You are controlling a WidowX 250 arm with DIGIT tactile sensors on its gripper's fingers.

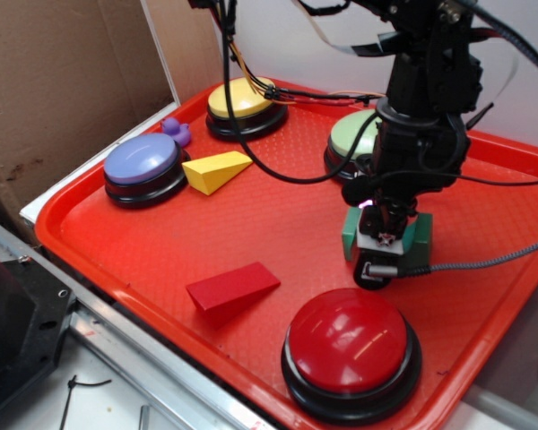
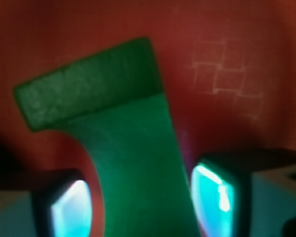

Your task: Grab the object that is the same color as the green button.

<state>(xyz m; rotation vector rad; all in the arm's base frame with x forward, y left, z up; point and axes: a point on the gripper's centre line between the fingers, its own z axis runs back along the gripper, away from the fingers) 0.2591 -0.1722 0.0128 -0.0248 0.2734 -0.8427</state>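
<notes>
Blurred green block (image 2: 133, 148), lower end cut off, between parted end effector (image 2: 148, 202) pads, contact unclear.

Red button (image 1: 351, 345) crowds front; open tray (image 1: 278, 224) to gripper's (image 1: 383, 240) left.

We see the small dark-green notched block (image 1: 419, 240) only in part in the exterior view, its middle hidden behind the black gripper (image 1: 383, 240). The large pale-green dome button on its black base (image 1: 351, 136) is half covered by the arm. In the blurred wrist view, the block (image 2: 133, 148) runs off the bottom edge, and we cannot tell whether the glowing fingers (image 2: 214, 197) touch it.
</notes>
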